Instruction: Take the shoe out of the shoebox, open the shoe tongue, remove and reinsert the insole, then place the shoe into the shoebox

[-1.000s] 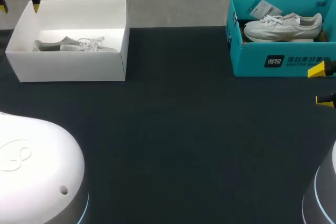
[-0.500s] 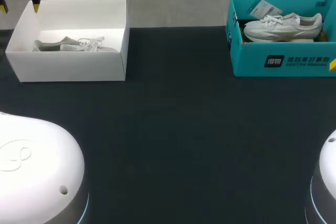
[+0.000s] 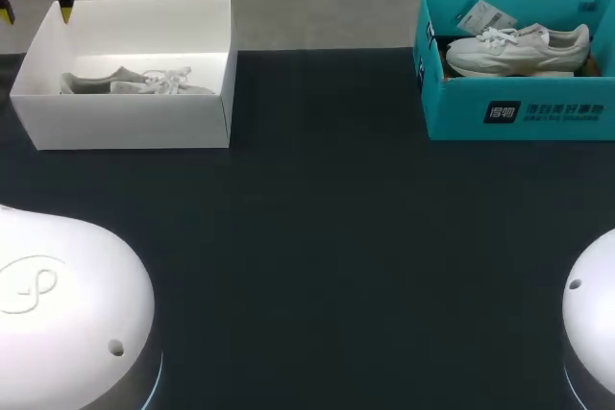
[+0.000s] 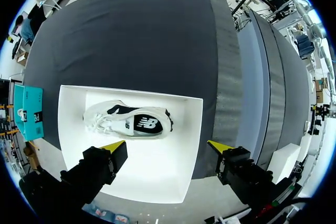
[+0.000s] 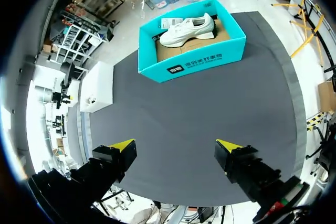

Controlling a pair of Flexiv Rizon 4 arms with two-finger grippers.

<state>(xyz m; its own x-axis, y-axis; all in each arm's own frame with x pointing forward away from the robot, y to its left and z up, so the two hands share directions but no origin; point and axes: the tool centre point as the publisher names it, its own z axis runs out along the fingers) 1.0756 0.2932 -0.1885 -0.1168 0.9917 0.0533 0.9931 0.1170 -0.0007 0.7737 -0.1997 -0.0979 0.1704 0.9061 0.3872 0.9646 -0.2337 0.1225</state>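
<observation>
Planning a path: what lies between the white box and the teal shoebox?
Nothing; the head view shows only bare dark table between the white box and the teal shoebox.

a dark, matte table point(image 3: 317, 237) carries two open boxes, both set along its far edge and well apart from each other. a white shoebox point(image 3: 125, 122) sits at the far left corner, its long side facing the near edge. a teal shoebox point(image 3: 519, 117) with print on its front wall sits at the far right corner.
</observation>
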